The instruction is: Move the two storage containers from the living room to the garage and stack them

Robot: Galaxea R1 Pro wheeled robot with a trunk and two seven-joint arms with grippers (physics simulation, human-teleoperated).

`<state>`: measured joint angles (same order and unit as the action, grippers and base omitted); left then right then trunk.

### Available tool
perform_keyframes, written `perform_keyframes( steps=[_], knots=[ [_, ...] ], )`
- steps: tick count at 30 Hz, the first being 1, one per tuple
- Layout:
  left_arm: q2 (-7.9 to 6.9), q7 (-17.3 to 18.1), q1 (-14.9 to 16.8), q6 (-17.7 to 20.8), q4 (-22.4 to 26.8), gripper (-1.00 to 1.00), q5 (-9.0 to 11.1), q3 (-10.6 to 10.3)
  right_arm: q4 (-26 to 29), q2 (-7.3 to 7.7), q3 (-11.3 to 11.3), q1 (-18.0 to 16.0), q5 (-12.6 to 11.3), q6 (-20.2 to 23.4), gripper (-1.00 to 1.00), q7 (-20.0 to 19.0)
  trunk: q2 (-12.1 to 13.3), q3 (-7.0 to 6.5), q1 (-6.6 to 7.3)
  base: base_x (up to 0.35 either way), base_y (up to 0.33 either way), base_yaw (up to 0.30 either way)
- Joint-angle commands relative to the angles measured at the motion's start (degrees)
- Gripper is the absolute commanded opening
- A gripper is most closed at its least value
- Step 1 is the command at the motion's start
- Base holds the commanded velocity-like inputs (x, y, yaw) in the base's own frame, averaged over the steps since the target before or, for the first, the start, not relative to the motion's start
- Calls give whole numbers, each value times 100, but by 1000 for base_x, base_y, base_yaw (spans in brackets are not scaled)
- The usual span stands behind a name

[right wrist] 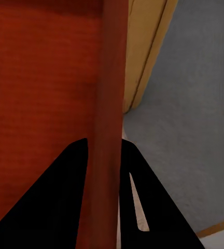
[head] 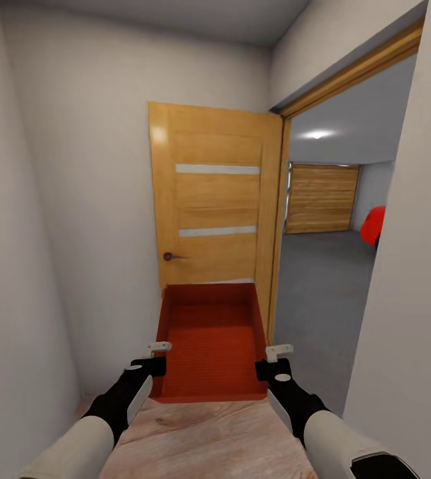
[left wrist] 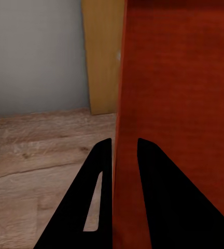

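Observation:
One red-orange open-top storage container [head: 209, 339] hangs level in front of me, carried between both arms above the light wood planks. My left gripper [head: 157, 352] is shut on its left wall, and the left wrist view shows that wall [left wrist: 174, 93] pinched between the dark fingers [left wrist: 124, 141]. My right gripper [head: 275, 356] is shut on the right wall, which the right wrist view shows as a rim [right wrist: 109, 78] held between the fingers [right wrist: 106, 141]. Through the doorway at the right lies the garage with its dark grey floor [head: 322, 293].
An open orange door [head: 212, 199] stands just beyond the container against the hallway's end wall. White walls close in on both sides. The wooden door frame [head: 279, 266] edges the garage opening. Inside are a wood-slat roller door [head: 322, 198] and a glossy red object [head: 374, 225].

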<state>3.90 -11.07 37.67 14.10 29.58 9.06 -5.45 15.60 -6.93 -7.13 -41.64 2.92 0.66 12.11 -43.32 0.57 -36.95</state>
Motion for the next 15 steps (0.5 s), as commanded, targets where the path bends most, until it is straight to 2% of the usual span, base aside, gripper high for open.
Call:
perform_keyframes(
  steps=[1, 15],
  knots=[
    [-12, -88, 3, -30, 197, -100, -81, 106, -22, 8, 80, -2, 16, 4, -100, 90, -6, 6, -4, 225, 236, -245],
    [-12, -88, 3, -30, 197, -100, -86, 106, -22, 8, 80, -2, 16, 4, -100, 90, -6, 6, -4, 225, 236, -245]
  ],
)
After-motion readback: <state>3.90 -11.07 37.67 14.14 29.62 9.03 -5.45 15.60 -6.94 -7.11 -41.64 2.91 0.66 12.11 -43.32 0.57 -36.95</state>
